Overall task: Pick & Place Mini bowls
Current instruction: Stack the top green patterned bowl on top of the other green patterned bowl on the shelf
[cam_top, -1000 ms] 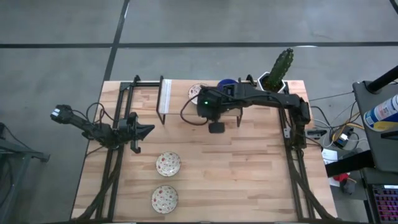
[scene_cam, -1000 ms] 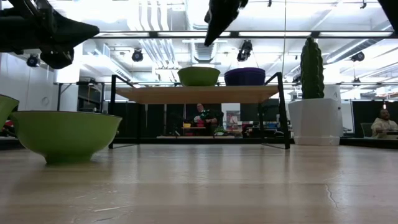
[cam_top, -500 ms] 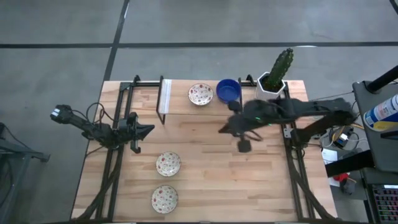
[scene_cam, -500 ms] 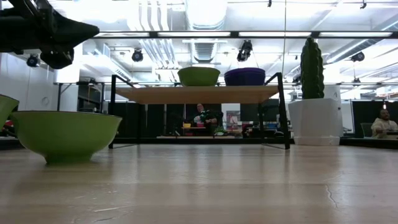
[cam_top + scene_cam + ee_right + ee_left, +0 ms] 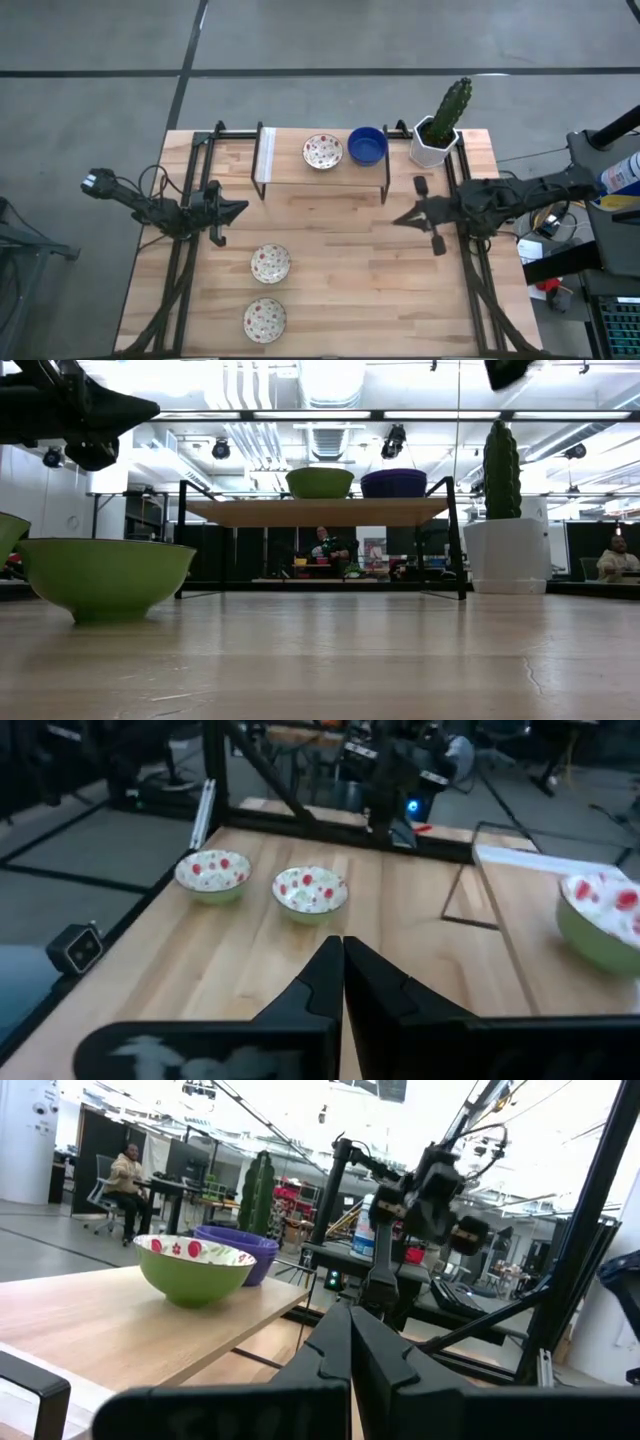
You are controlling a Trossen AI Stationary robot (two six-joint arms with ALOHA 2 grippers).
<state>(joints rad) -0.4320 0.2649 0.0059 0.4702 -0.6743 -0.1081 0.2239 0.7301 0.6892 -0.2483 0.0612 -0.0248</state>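
Two mini bowls stand on the raised shelf at the table's far side: a speckled cream one (image 5: pixel 322 151) (image 5: pixel 195 1265) and a cobalt blue one (image 5: pixel 367 146) (image 5: pixel 247 1245). Another two speckled bowls (image 5: pixel 270 263) (image 5: pixel 265 319) rest on the table top toward the near edge, also seen in the right wrist view (image 5: pixel 311 888) (image 5: pixel 213 875). My left gripper (image 5: pixel 240 210) (image 5: pixel 350 1342) hovers shut over the table's left side. My right gripper (image 5: pixel 400 219) (image 5: pixel 341 960) hovers shut over the right side, pointing left, clear of every bowl.
The wooden shelf (image 5: pixel 300 172) on its black frame spans the far middle of the table. A cactus in a white hexagonal pot (image 5: pixel 437 140) stands at the far right corner. Bare wood lies between the two grippers. People sit in the room beyond.
My right gripper has drawn back from above the shelf, sweeping toward the table's right edge and a little toward the near edge. It now hangs beside the shelf's right end. The bowls and my left arm have stayed put.
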